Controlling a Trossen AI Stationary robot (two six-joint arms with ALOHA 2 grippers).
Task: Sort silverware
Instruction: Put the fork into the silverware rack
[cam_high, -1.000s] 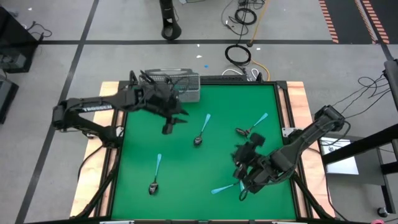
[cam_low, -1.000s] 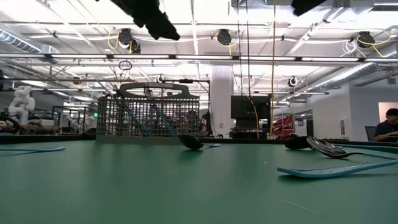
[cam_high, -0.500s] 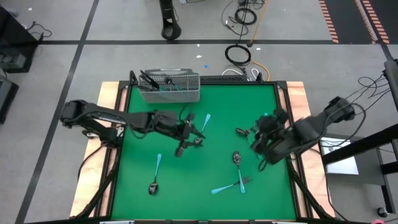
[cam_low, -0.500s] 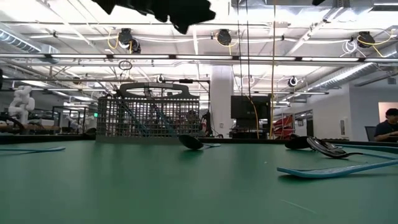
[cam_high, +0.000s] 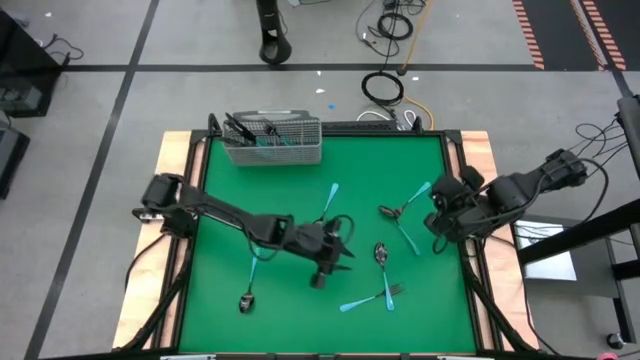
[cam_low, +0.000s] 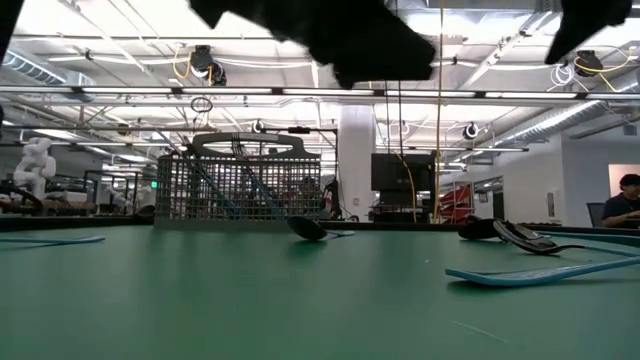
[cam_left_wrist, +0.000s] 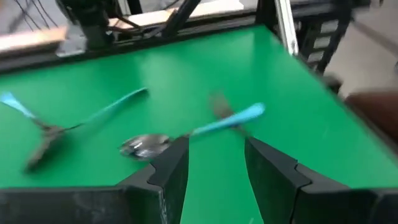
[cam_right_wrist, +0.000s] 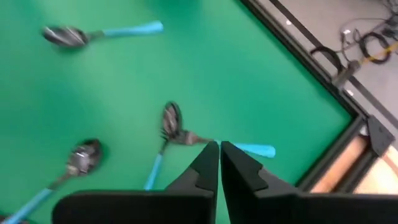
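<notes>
L gripper (cam_high: 330, 262) hangs over mid-mat, jaws apart w/ a clear gap, nothing between the fingers (cam_left_wrist: 171, 168); thru that gap the wrist cam shows a blue-handled spoon (cam_left_wrist: 186, 132) lying flat on the mat. R gripper (cam_high: 440, 215) sits at 3 o'clock near the table's (cam_high: 300, 160) edge, jaws pressed together, holding nothing; its fingertips (cam_right_wrist: 208, 163) hang above crossed blue-handled pieces (cam_high: 405, 213), can't tell if touching. Silverware is scattered: a dark-bowled spoon (cam_high: 381, 253) just at 3 o'clock of L gripper, a crossed pair (cam_high: 375, 296) at 5 o'clock, one spoon (cam_high: 249, 285) at 8 o'clock, a blue handle (cam_high: 329, 197) at 12. More pieces stand in the mesh basket (cam_high: 272, 140) at 11 o'clock of the mat
</notes>
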